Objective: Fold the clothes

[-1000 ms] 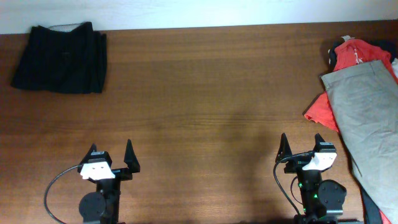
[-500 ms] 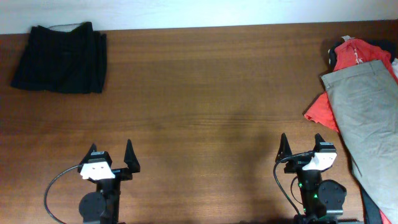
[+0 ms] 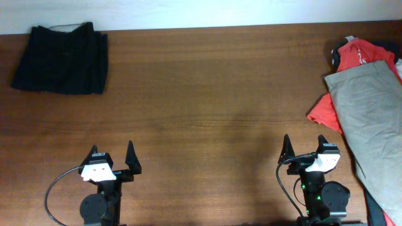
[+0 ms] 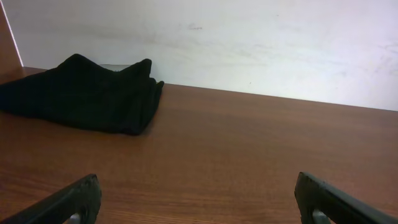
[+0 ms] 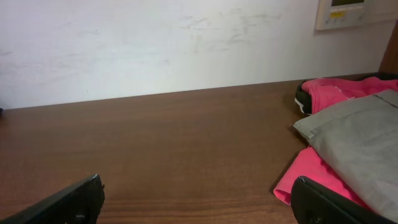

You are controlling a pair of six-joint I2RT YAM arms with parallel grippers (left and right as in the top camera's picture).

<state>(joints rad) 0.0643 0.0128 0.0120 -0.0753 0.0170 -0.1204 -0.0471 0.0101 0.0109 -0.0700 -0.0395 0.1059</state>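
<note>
Khaki grey-green shorts (image 3: 370,119) lie spread at the table's right edge, on top of a red white-printed T-shirt (image 3: 352,56); both also show in the right wrist view, the shorts (image 5: 367,143) over the red shirt (image 5: 311,180). A folded black garment (image 3: 63,59) lies at the far left corner, also in the left wrist view (image 4: 87,96). My left gripper (image 3: 115,157) is open and empty near the front edge. My right gripper (image 3: 304,147) is open and empty, just left of the shorts.
The brown wooden table (image 3: 207,94) meets a white wall at the back. More dark fabric (image 3: 377,210) shows under the shorts at the front right corner. A white wall panel (image 5: 348,12) hangs at the upper right in the right wrist view.
</note>
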